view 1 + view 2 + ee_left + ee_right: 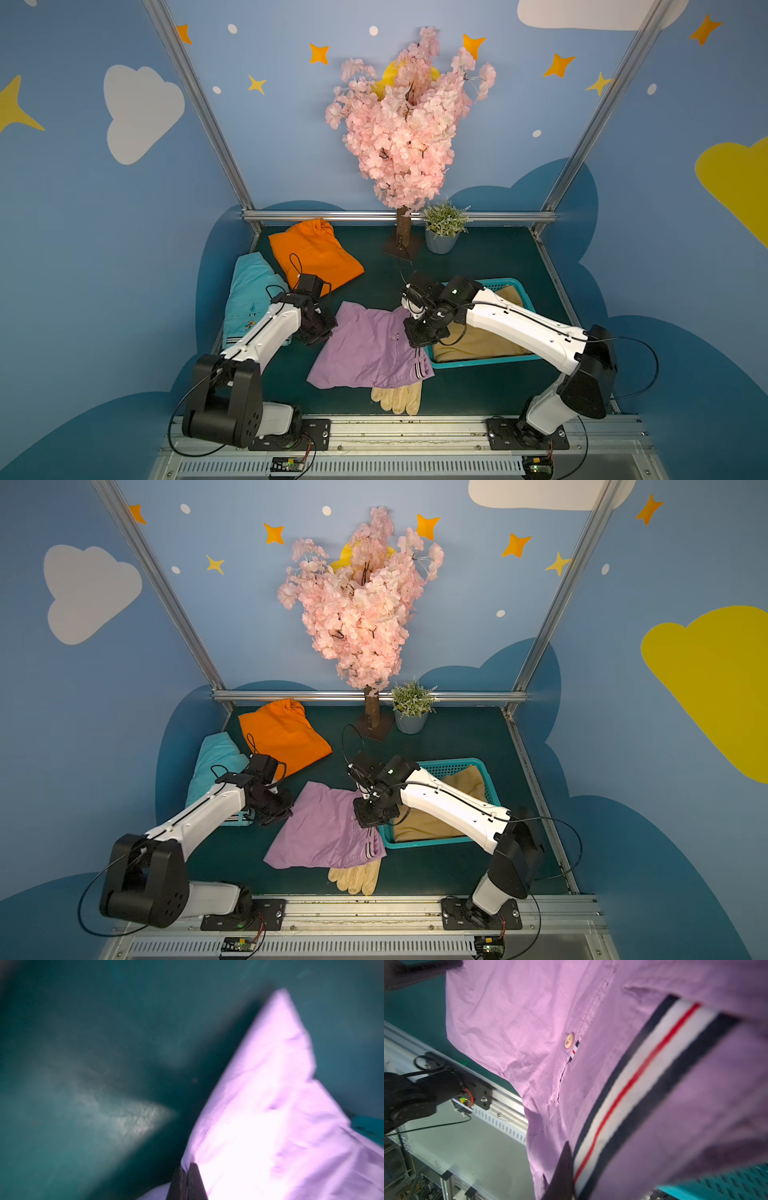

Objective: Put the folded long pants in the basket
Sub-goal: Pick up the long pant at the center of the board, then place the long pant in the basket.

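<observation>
Step in hand: a two-armed lift of the folded lilac cotton pants with striped cuffs (pixel 365 349), to carry them right into the shallow teal perforated plastic basket (pixel 478 363).
Lilac pants: on the dark green counter (pixel 490 257) between the two arms. Their right edge touches the basket's near-left corner, and the far-right corner looks raised off the counter.
Left jaws: together, pinching a thin fold at the pants' left edge, as the left wrist view shows.
Right jaws: at the pants' right edge, just beside the basket. They show only partly in the right wrist view, pressed against the cloth by the stripe, so I judge them clamped on the pants.
Basket: holds the folded plain tan pants (pixel 473 343), which fill most of it.
Doing it well: raise both arms together, keep the cloth taut enough to hold its fold, clear the basket rim, then lower it flat onto the tan pair.
Risk: the cream work glove (pixel 399 397) touches the pants' near edge and could drag along.
Waiting: the bright orange folded pants (pixel 311 257) and the turquoise folded pants (pixel 249 291), at the far left.
</observation>
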`<action>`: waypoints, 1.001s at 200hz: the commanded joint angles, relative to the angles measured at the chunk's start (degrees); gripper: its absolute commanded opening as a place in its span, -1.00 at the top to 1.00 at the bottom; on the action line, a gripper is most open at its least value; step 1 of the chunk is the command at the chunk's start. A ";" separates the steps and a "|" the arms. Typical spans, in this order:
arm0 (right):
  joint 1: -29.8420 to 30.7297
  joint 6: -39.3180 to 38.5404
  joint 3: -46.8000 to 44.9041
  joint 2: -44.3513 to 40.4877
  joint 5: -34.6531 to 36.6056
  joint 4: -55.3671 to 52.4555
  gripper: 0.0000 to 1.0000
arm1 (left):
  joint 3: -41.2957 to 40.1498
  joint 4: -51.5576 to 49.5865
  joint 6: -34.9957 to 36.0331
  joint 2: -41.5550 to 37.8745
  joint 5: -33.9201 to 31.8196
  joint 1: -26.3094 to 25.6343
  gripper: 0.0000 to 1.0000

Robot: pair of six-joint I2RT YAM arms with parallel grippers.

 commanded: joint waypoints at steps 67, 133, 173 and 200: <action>-14.45 -14.23 13.98 -3.69 -3.02 -16.85 1.00 | 21.45 -20.00 -8.13 -10.65 8.95 -1.84 0.94; -42.78 -19.71 2.31 -16.77 -7.22 -13.72 1.00 | 32.90 -12.08 -21.69 3.76 2.29 -27.60 0.94; -48.64 -21.06 -3.79 -18.09 -0.19 -12.86 1.00 | 41.50 -9.16 -22.60 18.69 2.15 -35.74 0.94; -49.08 -21.10 -3.11 -15.38 5.61 -14.17 1.00 | 47.96 -10.19 -21.74 27.61 3.69 -37.90 0.94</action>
